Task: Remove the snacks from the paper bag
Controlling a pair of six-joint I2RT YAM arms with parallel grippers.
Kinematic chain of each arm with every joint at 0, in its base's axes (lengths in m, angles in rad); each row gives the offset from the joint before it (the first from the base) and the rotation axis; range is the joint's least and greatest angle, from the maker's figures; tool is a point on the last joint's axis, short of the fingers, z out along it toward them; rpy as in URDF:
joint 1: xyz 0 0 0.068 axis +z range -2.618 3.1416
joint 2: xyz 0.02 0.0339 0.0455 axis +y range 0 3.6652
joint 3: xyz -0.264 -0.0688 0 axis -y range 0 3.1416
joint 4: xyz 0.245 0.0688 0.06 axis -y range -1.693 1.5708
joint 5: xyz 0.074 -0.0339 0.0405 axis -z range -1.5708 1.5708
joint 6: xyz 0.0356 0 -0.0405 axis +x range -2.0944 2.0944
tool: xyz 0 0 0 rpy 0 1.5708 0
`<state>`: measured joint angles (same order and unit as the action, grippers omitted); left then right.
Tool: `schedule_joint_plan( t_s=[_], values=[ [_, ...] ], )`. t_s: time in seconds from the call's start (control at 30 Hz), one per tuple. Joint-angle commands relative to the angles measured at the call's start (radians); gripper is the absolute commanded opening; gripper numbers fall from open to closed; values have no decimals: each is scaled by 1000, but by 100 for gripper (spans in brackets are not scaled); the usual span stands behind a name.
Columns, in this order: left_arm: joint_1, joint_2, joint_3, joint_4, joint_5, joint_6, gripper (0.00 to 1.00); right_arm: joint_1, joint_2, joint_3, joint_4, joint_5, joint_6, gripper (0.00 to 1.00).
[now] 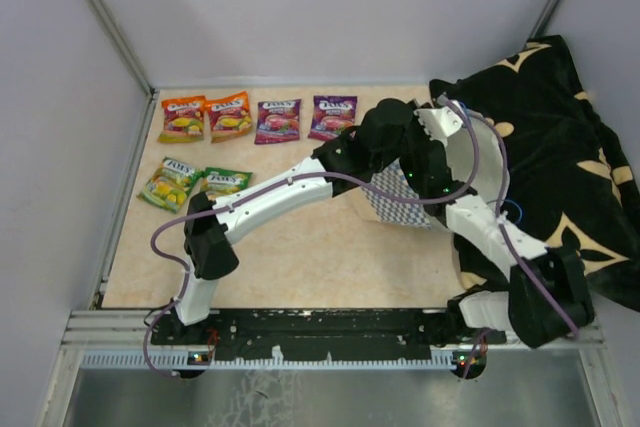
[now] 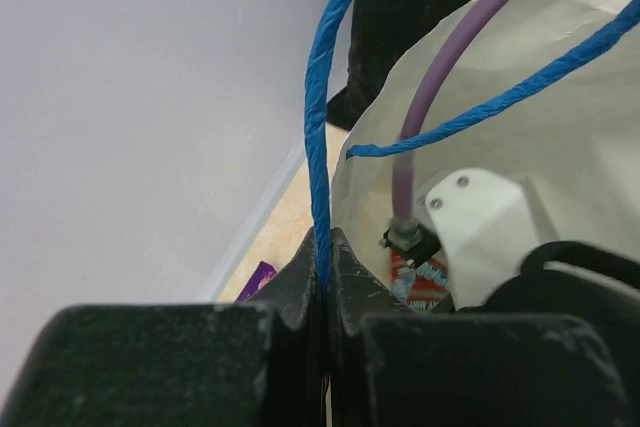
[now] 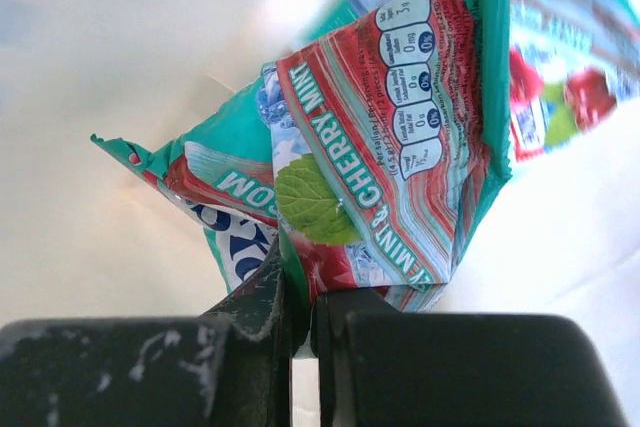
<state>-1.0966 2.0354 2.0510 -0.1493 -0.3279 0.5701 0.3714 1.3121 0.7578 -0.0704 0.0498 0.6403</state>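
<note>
Beige counter [image 1: 300, 267]: paper bag [image 1: 398, 203] mid-right, left claw [image 2: 326, 292] clamped on its blue cord [image 2: 318, 117]. Inside, right claw [image 3: 303, 312] pinches teal snack packet [image 3: 400, 177], judged light, glossy, slippery; best gripped at crimped edge.

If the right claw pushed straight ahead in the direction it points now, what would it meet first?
The right claw is shut on a glossy teal-and-red candy packet, so that packet comes first. Beyond it is probably the pale inner wall of the paper bag; depth there is unclear.
</note>
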Motion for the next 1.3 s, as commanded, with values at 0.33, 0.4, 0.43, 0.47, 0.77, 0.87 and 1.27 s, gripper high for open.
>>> schedule_joint_plan(
  t_s=[0.33,0.4,0.43,0.47,0.77,0.87,1.27],
  values=[
    [51,-11,49,93,-75,31,0,8,-562,87,-431,167,-122,0],
    [64,-6,54,94,-57,16,0,8,-611,137,-494,186,-142,0],
    [71,-4,57,93,-47,8,0,8,-636,161,-519,189,-154,0],
    [77,2,60,94,-36,-1,0,8,-658,189,-537,188,-166,0],
    [123,44,126,61,71,-76,0,8,-650,502,-737,-184,-347,0],
    [147,42,132,44,150,-139,0,8,-607,524,-823,-385,-376,0],
    [182,34,142,8,259,-280,0,50,-677,228,-688,-605,-289,0]
  ],
)
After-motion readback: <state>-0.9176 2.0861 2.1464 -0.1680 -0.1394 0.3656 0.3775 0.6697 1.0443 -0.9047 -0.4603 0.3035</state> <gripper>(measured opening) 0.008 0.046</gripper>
